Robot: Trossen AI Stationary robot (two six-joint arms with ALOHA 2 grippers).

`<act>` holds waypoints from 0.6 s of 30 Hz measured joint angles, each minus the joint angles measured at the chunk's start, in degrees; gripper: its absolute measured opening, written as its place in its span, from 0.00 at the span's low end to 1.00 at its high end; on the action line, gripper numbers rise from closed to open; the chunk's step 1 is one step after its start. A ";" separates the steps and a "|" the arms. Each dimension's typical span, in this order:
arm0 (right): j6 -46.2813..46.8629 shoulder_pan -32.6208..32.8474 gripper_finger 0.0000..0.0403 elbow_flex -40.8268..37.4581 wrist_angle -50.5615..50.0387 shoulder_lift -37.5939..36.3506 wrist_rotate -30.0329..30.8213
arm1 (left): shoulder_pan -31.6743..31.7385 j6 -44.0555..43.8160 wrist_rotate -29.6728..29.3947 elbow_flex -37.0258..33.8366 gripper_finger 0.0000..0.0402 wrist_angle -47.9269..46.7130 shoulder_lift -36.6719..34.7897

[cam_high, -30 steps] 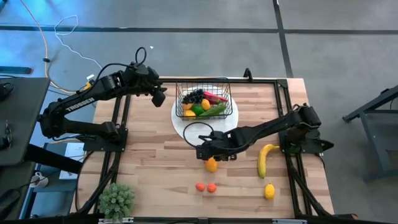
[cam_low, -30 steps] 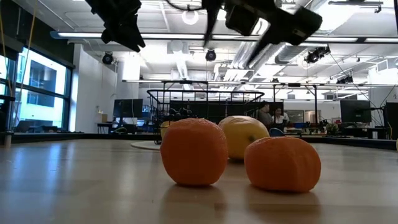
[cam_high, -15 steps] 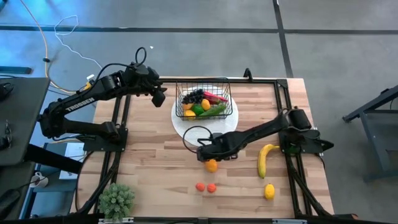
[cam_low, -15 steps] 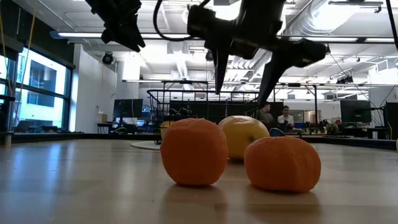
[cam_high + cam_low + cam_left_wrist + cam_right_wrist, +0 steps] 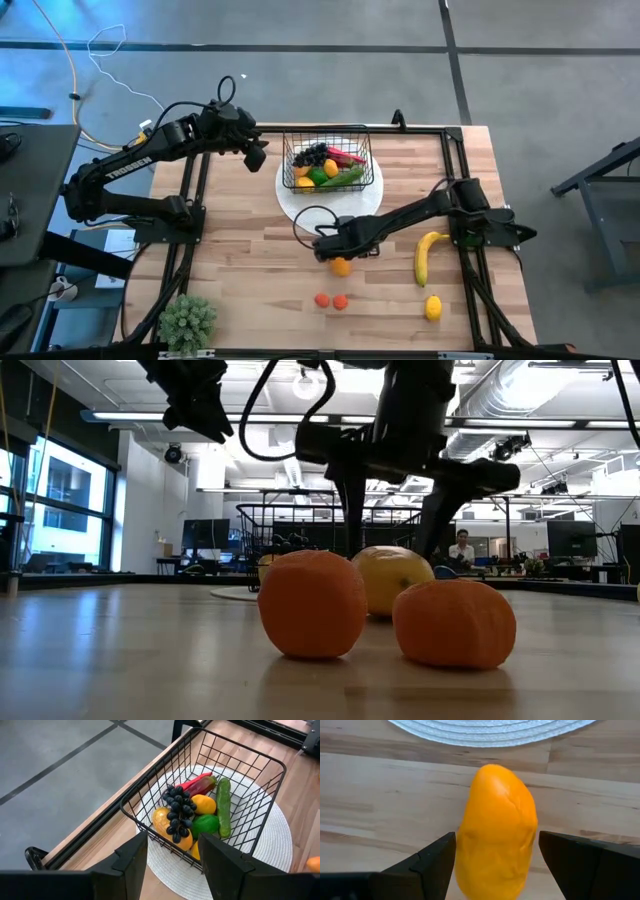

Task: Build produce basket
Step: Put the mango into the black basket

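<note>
The black wire basket stands on the round white plate and holds grapes, a red chilli, a cucumber, a lime and yellow fruits. My left gripper hovers open just left of the basket. My right gripper is open and low over a yellow-orange fruit that rests on the table. Its fingers stand on either side of that fruit. Two orange pieces, a banana and a lemon lie on the wood. My right gripper comes from above, pointing down, with the yellow-orange fruit between its open fingers. One finger stands clear of the fruit. The other finger is close against its side; whether it touches I cannot tell.
A spiky green potted plant sits at the table's near left corner. Dark frame rails run along the left and right edges. Bare wood lies between the plant and the orange pieces. People show far off in the room behind the table.
My right gripper has come down and a little toward the table's near edge, from above the yellow-orange fruit until its open fingers stand around it. The fruit has stayed where it was.
</note>
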 joint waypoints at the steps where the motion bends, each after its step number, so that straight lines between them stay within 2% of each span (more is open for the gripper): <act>1: 0.00 0.00 0.66 0.01 0.07 0.36 0.00 | 0.00 0.00 0.00 -0.02 0.41 0.00 0.00; 9: 1.02 -0.13 0.64 0.11 0.22 1.87 0.09 | 0.00 0.04 0.01 0.00 0.41 0.02 0.00; 15: 0.72 -0.57 0.49 0.12 -0.01 1.99 -0.30 | 0.00 0.04 0.02 0.00 0.41 0.11 0.00; 18: -0.63 -1.13 0.45 0.22 -0.20 2.46 -2.33 | 0.00 0.04 0.02 -0.02 0.41 0.43 0.00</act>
